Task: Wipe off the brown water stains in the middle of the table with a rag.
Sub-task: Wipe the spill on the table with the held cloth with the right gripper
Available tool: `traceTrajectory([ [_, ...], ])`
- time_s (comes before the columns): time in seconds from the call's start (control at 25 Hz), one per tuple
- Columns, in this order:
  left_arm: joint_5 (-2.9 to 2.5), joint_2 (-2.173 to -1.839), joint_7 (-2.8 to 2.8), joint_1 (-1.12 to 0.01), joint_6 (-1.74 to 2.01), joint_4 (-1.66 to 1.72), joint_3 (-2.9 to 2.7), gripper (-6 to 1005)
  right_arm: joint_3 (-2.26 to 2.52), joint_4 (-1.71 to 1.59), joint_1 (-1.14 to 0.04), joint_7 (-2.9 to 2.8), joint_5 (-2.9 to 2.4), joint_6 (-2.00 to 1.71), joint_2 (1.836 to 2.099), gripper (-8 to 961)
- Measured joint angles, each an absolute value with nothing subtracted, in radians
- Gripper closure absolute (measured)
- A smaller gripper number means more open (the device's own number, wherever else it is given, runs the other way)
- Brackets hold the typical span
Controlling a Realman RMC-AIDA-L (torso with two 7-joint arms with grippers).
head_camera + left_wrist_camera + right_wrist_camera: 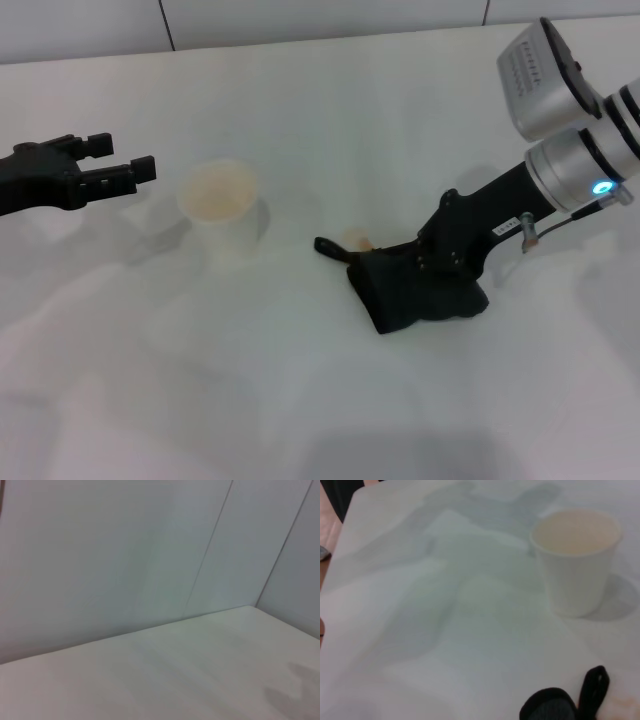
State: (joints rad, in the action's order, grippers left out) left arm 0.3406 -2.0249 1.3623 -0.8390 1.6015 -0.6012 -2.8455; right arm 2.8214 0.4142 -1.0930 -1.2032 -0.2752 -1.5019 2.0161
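Matte black left claw [125, 172], silver right arm [585, 165] with blue light, black right claw [440, 262]

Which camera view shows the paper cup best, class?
The right wrist view: the paper cup is at the upper right of the frame, showing its rim, tan inside and wall. The head view shows it smaller, from above. The left wrist view shows none of it.

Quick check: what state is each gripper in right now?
Left gripper: open, holding nothing, hovering left of the paper cup.
Right gripper: at the rag beside the brown water stains; cannot tell whether it is open or closed, or whether it is holding the rag.
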Motion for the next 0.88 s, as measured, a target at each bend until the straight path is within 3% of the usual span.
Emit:
traceTrajectory([
  [0.88,0.334,-2.023,1.364,-0.839,1.605,-0.601,-2.846,132,2.821,0.272,-1.173,-1.222,-0.261,-1.286,2.017,913],
])
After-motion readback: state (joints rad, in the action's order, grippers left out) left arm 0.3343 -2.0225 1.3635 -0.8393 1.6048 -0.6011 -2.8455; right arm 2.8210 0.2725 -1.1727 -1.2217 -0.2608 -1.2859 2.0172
